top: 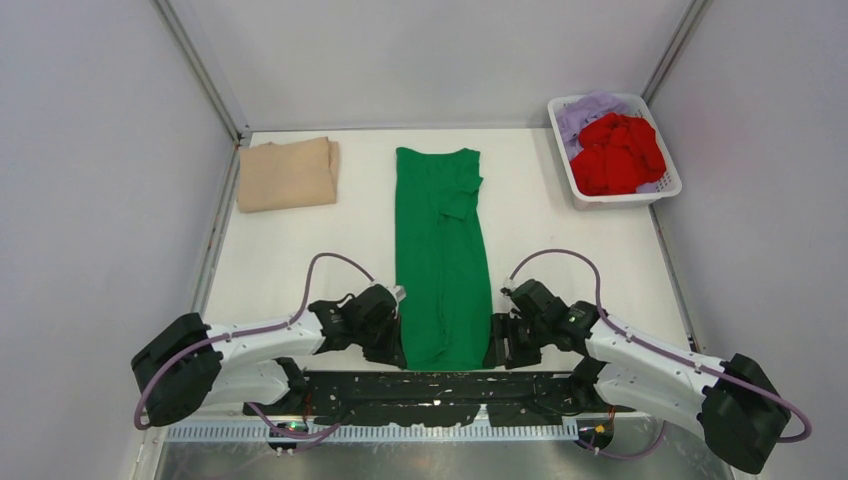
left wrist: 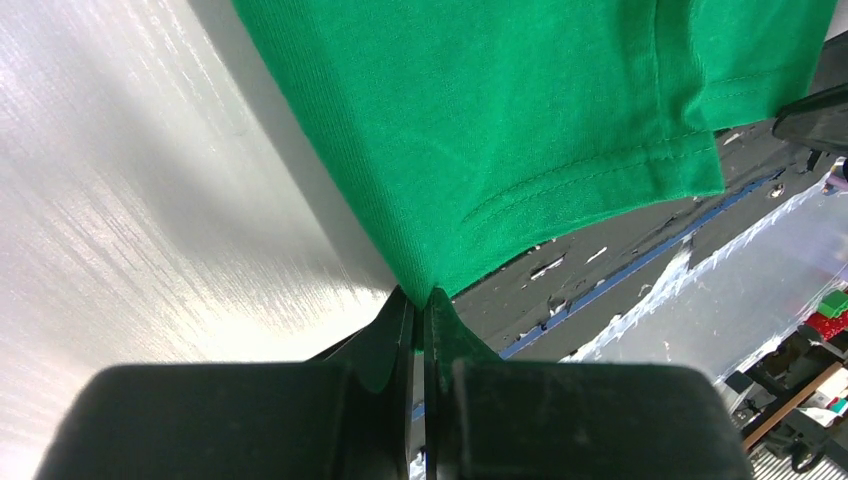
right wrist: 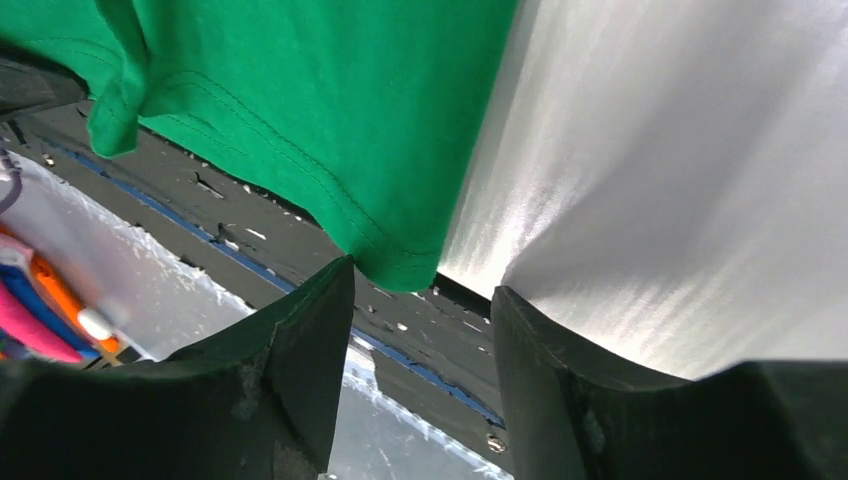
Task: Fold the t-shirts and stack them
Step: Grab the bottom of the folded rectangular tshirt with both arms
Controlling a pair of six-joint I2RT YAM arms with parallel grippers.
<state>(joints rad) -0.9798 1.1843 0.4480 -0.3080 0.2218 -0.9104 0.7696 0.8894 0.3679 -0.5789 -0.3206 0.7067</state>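
Observation:
The green t-shirt (top: 438,255) lies as a long narrow strip down the middle of the table, sides folded in. My left gripper (top: 397,350) is shut on its near left hem corner (left wrist: 440,262). My right gripper (top: 497,352) is open at the near right hem corner (right wrist: 400,262), which lies just ahead of its spread jaws, not held. The tan t-shirt (top: 287,174) lies folded at the far left. The red t-shirt (top: 617,153) and the lavender t-shirt (top: 582,113) are bundled in the white basket (top: 668,186) at the far right.
The black base plate (top: 440,385) runs along the table's near edge under the shirt's hem. Grey walls and frame posts close in the table at left, right and back.

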